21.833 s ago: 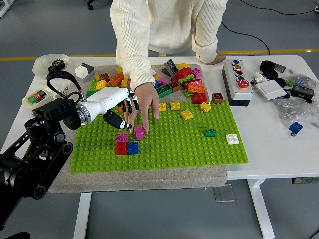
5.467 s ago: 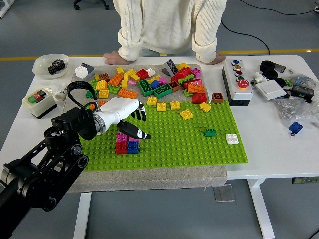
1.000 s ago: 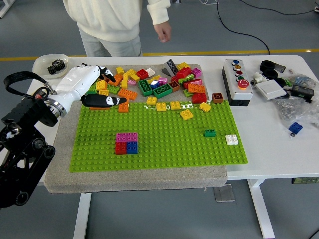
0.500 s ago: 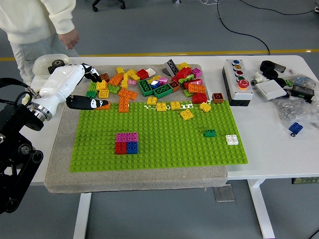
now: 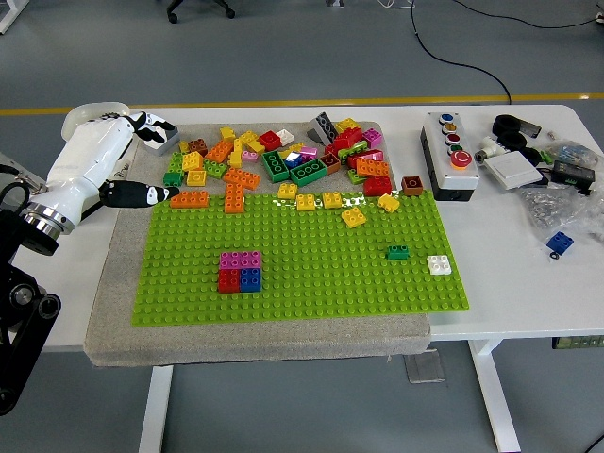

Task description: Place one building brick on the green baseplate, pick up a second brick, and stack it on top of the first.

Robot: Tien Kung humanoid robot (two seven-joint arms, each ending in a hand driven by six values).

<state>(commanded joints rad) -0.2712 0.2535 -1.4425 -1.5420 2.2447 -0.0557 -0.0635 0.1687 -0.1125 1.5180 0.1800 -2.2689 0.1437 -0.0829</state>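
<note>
I see the magenta bricks directly behind the red and blue bricks (image 5: 240, 280), left of centre on the green studded baseplate (image 5: 321, 274). My left hand (image 5: 118, 160) hangs empty, fingers loosely spread, above the white surface (image 5: 510, 274) beside the pile of loose coloured bricks (image 5: 283, 160).

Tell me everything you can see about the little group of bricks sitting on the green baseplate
The brick group sits on the left half of the green baseplate, near its front edge. A red brick and a blue brick sit side by side in front, with magenta bricks directly behind both. They look like glossy studded plastic. Nothing else touches it; the left hand is off by the table's far left, holding nothing.
</note>
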